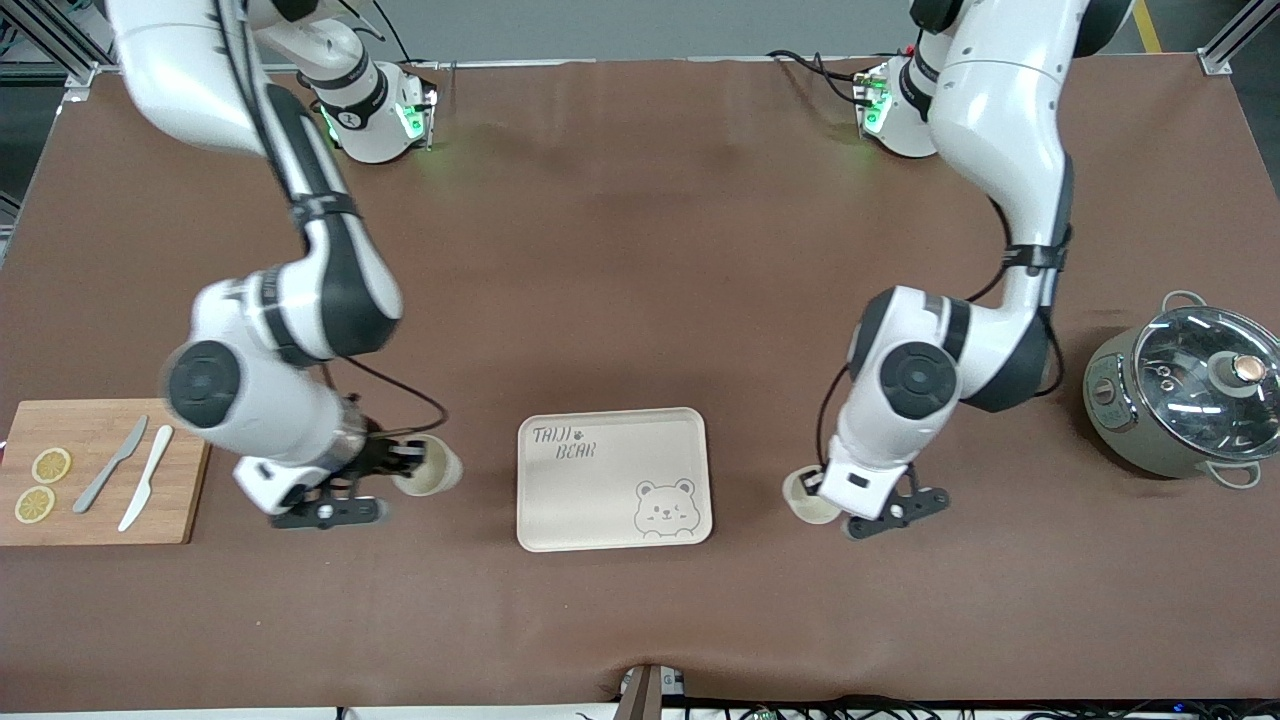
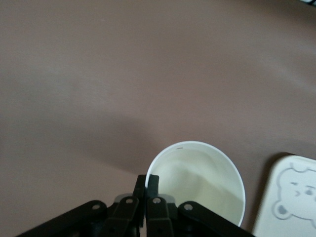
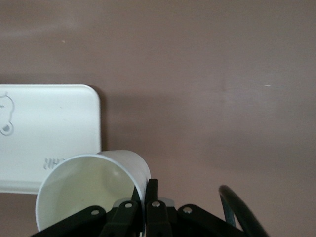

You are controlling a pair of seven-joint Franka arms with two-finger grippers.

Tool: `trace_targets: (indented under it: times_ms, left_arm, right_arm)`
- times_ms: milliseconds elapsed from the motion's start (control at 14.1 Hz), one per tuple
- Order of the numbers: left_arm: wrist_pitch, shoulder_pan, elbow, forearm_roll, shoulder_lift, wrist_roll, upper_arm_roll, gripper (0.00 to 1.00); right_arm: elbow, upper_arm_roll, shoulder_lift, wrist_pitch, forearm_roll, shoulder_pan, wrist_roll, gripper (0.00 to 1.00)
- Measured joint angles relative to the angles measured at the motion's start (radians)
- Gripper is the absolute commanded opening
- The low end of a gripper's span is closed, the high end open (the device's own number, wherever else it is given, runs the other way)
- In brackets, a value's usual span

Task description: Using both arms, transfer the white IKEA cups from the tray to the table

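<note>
Cups are off the tray (image 1: 612,470) now. Right claw (image 1: 408,462) pinches one cup (image 1: 432,466) by its rim, tipped, over the surface (image 1: 640,250). Left claw (image 1: 818,482) pinches the other cup (image 1: 806,497), which hangs low, close under it.

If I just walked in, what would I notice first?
Two big white robot arms, each pinching a little white cup by its rim! The right gripper holds its cup beside the empty bear tray, toward the cutting board. The left gripper holds the other cup toward the pot.
</note>
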Motion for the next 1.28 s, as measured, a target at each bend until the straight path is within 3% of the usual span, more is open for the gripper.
trace_targets:
  times_ms: [639,994,1277]
  left_arm:
    - [-0.058,0.146,-0.017,0.000,-0.010,0.069,0.002,0.00]
    - [-0.059,0.244,-0.033,0.034,-0.004,0.163,0.003,0.00]
    - [-0.059,0.293,-0.035,0.058,0.020,0.228,0.003,0.00]
  right_arm:
    - [-0.035,-0.001,-0.012,-0.038,0.001,-0.232,-0.452,0.00]
    - [-0.054,0.000,0.031,0.048,0.001,-0.298,-0.598,0.00]
    - [-0.103,0.004,0.097,0.191,0.001,-0.301,-0.612,0.00]
